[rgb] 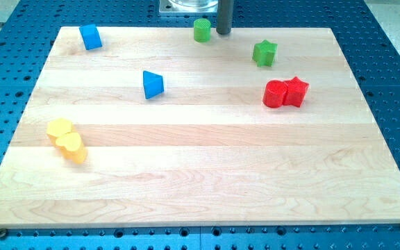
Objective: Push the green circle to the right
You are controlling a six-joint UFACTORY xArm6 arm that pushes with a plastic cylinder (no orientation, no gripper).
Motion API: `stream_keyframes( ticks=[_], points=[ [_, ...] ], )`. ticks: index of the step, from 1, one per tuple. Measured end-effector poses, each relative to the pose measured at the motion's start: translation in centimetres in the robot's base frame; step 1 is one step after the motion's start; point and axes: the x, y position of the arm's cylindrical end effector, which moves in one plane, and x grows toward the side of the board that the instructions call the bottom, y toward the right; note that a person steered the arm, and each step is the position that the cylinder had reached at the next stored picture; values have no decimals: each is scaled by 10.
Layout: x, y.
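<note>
The green circle (201,30) stands near the top edge of the wooden board (200,173), a little left of centre. My tip (223,32) rests on the board just to the right of the green circle, with a small gap between them. A green star (264,53) lies further right and a little lower.
A red circle (275,94) and a red star (296,91) touch each other at the right. A blue block (90,37) is at the top left and a blue triangle (152,85) below it. Two yellow blocks (60,130) (72,147) touch at the left.
</note>
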Motion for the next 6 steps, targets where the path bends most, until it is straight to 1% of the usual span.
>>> stream_keyframes(
  ticks=[1, 2, 3, 4, 5, 6],
  points=[
    [9, -26],
    [86, -40],
    [82, -87],
    [29, -103],
    [4, -88],
    [4, -60]
  ],
)
